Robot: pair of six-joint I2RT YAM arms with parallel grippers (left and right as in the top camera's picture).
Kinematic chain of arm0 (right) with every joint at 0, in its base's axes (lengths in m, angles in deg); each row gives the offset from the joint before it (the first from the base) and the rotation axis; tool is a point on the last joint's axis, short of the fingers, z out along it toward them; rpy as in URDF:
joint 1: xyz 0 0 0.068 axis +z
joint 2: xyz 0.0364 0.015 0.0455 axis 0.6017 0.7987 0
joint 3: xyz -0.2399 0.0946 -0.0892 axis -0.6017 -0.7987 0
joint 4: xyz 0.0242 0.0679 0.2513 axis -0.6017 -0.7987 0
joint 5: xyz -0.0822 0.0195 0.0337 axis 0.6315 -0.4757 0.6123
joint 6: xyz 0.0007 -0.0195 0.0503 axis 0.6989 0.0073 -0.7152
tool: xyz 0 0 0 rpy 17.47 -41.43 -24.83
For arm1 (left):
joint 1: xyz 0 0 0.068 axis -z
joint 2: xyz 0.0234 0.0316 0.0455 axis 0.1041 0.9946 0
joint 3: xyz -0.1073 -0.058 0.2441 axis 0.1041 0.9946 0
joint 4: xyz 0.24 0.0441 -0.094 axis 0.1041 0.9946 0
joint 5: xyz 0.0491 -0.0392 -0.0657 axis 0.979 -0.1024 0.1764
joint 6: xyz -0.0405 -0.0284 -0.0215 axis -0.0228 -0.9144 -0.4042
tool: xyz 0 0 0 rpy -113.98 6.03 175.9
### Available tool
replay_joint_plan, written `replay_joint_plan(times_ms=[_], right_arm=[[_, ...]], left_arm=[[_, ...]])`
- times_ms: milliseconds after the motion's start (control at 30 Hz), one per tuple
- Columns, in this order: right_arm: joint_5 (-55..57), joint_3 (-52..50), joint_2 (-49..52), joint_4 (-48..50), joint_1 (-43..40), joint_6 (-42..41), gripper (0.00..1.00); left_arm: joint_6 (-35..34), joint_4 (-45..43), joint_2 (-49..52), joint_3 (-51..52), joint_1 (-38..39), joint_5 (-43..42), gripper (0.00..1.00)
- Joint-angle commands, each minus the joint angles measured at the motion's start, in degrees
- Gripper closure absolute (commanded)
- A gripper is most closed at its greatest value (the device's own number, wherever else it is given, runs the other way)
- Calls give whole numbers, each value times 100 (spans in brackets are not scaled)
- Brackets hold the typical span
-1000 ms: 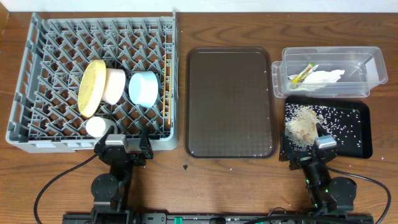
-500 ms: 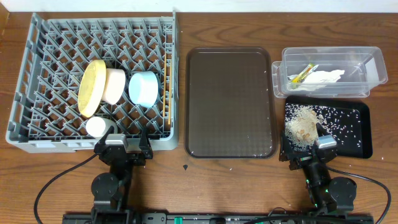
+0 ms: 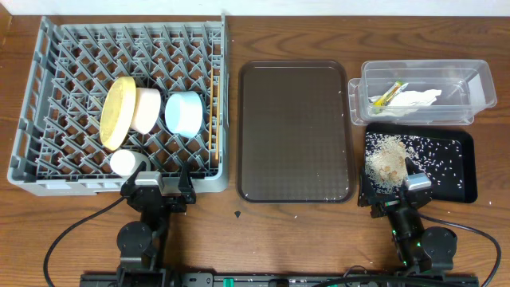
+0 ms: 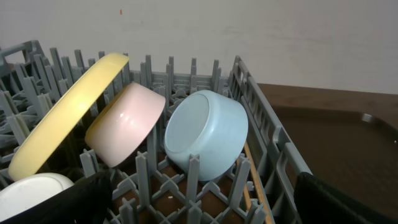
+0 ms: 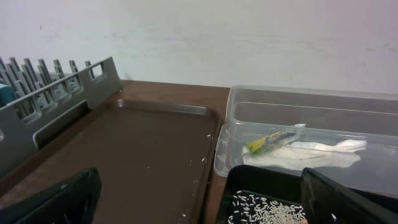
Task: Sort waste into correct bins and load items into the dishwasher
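The grey dish rack (image 3: 72,48) holds a yellow plate (image 3: 117,112), a white bowl (image 3: 146,110), a light blue bowl (image 3: 184,112), a small white cup (image 3: 124,163) and wooden chopsticks (image 3: 213,119). The left wrist view shows the plate (image 4: 62,121), the bowl (image 4: 124,127), the blue bowl (image 4: 205,134) and the cup (image 4: 31,193). The clear tub (image 3: 470,88) holds a green-yellow wrapper (image 3: 388,95) and a white napkin (image 3: 416,100). The black tray (image 3: 466,187) holds rice scraps (image 3: 385,158). My left gripper (image 3: 157,190) and right gripper (image 3: 394,194) are open and empty at the front edge.
A large dark brown serving tray (image 3: 295,131) lies between the rack and the bins, with a few crumbs on it. It also shows in the right wrist view (image 5: 143,155). A small dark speck (image 3: 238,214) lies on the wooden table in front of it.
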Motion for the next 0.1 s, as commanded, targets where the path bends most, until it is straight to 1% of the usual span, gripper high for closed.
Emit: replay_joint_plan(times_ms=[0,67], right_arm=[[11,-7,-7,-22,-33,44,1],[11,-7,-7,-24,-33,44,1]], left_arm=[[-72,258,13,48,-22,-57,7],[-72,258,13,48,-22,-57,7]])
